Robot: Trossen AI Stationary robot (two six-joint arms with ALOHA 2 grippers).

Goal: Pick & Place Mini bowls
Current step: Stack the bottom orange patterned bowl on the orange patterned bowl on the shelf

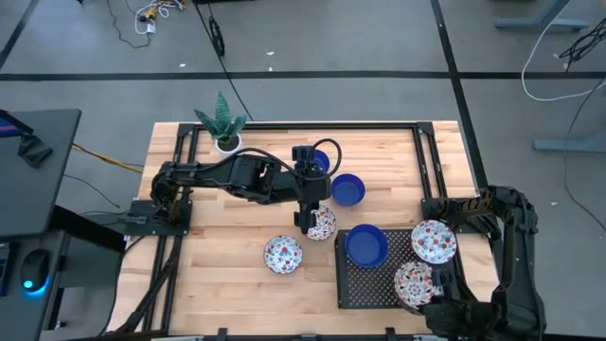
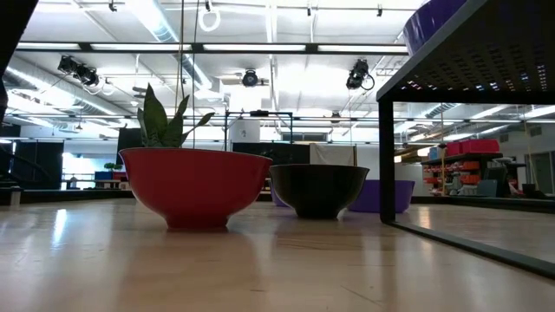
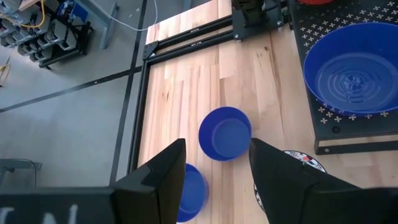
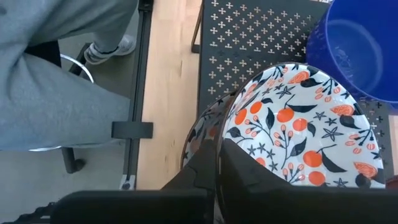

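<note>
Several mini bowls show in the high view. Two blue ones (image 1: 347,189) (image 1: 322,161) and two patterned ones (image 1: 322,224) (image 1: 283,254) sit on the wood. On the black perforated tray (image 1: 365,289) are a blue bowl (image 1: 365,244) and a patterned one (image 1: 434,242). My right gripper (image 4: 219,168) is shut on another patterned bowl (image 4: 298,130) over the tray's near right corner (image 1: 415,284). My left gripper (image 3: 214,180) hangs open and empty above the table's middle (image 1: 308,216). My right gripper pinches the patterned bowl's rim (image 4: 217,134) between its two fingers, at the side nearest the table's near edge. The fingers slant down from above. The bowl looks tilted; whether it rests on the tray I cannot tell.
A white pot with a green plant (image 1: 225,140) stands at the far left. Black rails (image 1: 284,126) frame the table. A person's grey trouser leg and shoe (image 4: 62,74) show beside the table near my right arm. Bare wood lies at the near left (image 1: 208,284).
</note>
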